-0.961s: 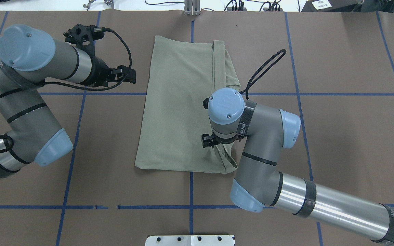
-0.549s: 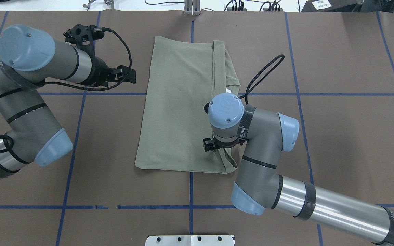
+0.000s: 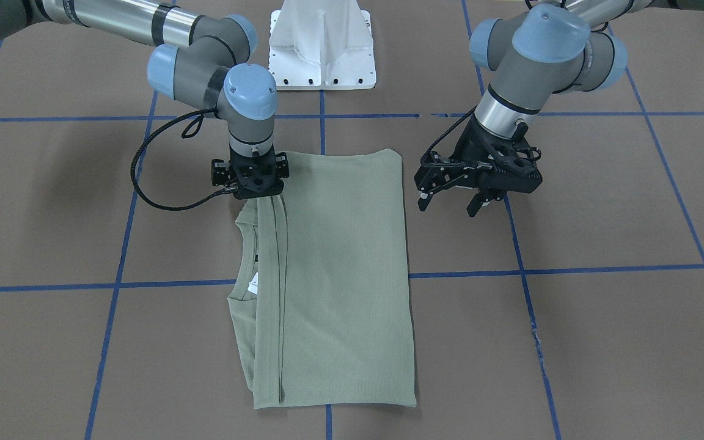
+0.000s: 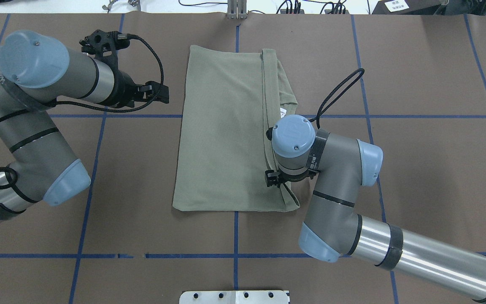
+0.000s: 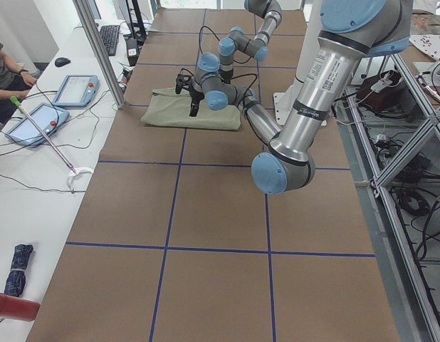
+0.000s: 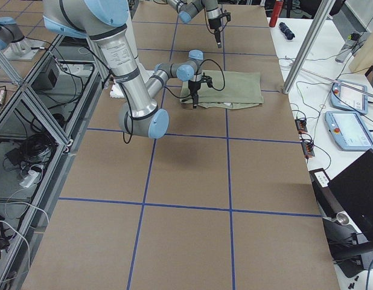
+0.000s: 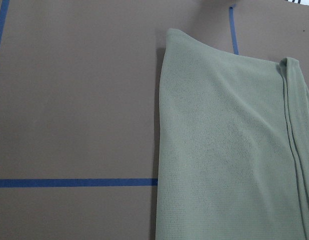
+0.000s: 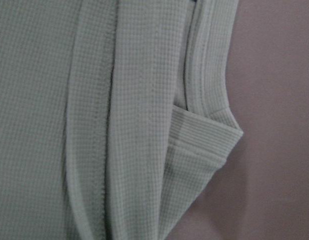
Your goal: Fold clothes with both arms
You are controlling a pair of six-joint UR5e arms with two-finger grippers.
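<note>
1. Surface (image 4: 416, 169): brown covering, divided into large squares by blue tape lines.

2. Left arm (image 4: 36, 122): enters from the robot's left and ends well clear of the garment, with its wrist raised above the surface. Right arm (image 4: 336, 190): reaches in from the robot's right, with its wrist pointing straight down over the garment's right-hand side.

3. Shirt (image 4: 222, 139): olive-green knit, folded into a long flat rectangle. It lies at the middle of the surface, across the central tape line. Its folded-over layers form a narrow strip along the robot's right edge, where the neck opening also shows.

4. White pedestal base (image 3: 322, 43): stands at the robot's side of the surface, just beyond the shirt's near edge.

5. Left claw (image 3: 447, 206): fingers spread wide and holding nothing. It hangs above bare surface just beside the shirt's left edge.

6. Right claw (image 3: 254, 190): set down on the layered strip near the shirt's near corner. Its fingers are hidden under the wrist, so it cannot be told whether they grip the cloth.

7. White hang tag (image 3: 253, 284): lies inside the neck opening.

8. Black label (image 3: 255, 257): sits at the neckband, near the tag.
</note>
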